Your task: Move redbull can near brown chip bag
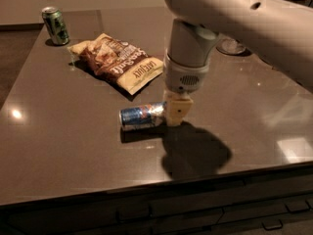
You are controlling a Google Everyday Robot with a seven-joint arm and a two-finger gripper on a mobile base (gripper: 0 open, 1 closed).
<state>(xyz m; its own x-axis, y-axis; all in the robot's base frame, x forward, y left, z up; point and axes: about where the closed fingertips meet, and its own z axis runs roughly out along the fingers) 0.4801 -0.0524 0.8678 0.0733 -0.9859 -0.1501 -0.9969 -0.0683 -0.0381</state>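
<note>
The redbull can (141,116), blue and silver, lies on its side just in front of the brown chip bag (119,61), a short gap from the bag's cream end. My gripper (174,112) points down from the big white arm and is shut on the can's right end. The can seems to hang slightly above the dark tabletop (58,131), with its shadow right beneath it. The fingers' near side hides their far side.
A green can (55,25) stands upright at the table's back left corner. A glass object (230,46) sits at the back right, partly behind my arm. The table's front edge (195,177) runs across the lower part of the view.
</note>
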